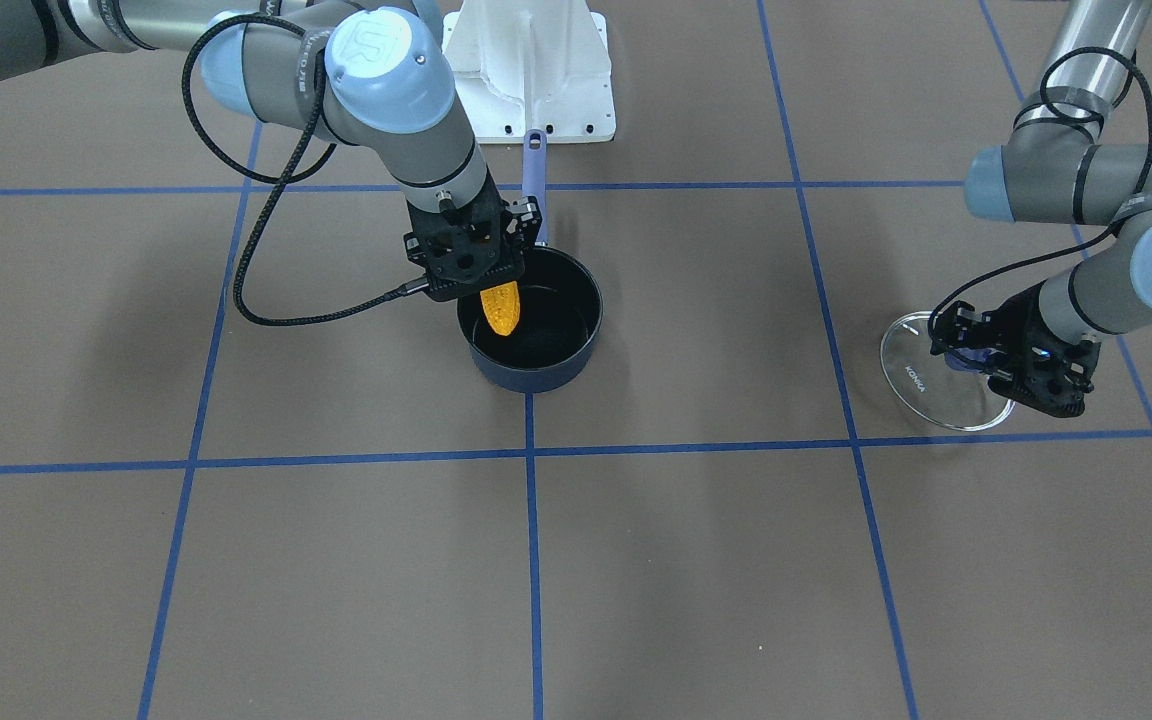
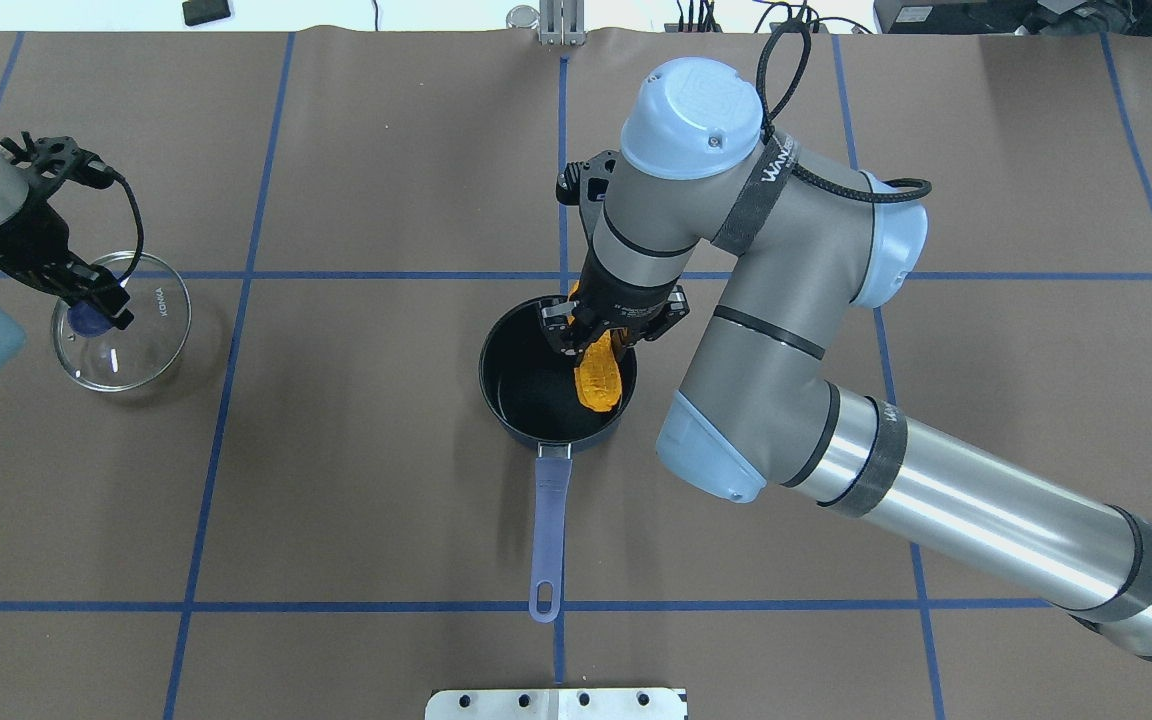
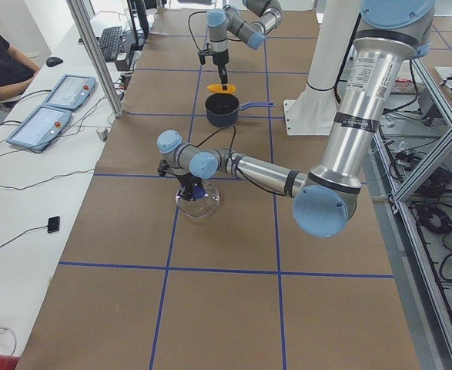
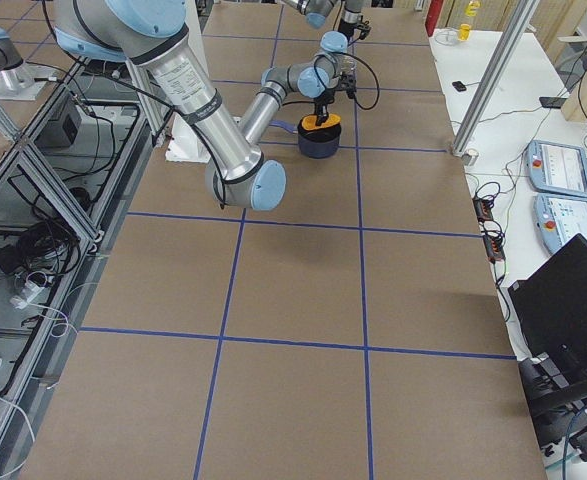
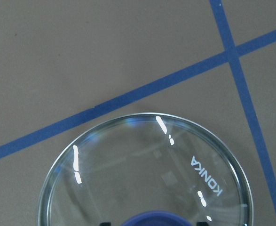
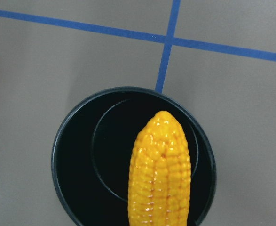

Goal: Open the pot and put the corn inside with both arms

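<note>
Corn (image 1: 499,308): hung tip-down just over the pot (image 1: 534,378), above its black inside, nearer the rim on the robot's right. Was pinched around the middle by the right gripper (image 1: 481,283), fingers closed snugly on the cob. Stood uncovered, that pot, handle (image 2: 548,530) pointing toward the robot's base. Well apart from the pot, on the robot's left of it: left gripper (image 1: 971,352) closed around the blue knob (image 2: 88,318) of the glass lid (image 1: 916,385), lid held up off the table (image 1: 636,560).

Right tool (image 2: 596,345) with corn (image 2: 598,382) occupies the pot (image 2: 521,390)'s open mouth.
</note>
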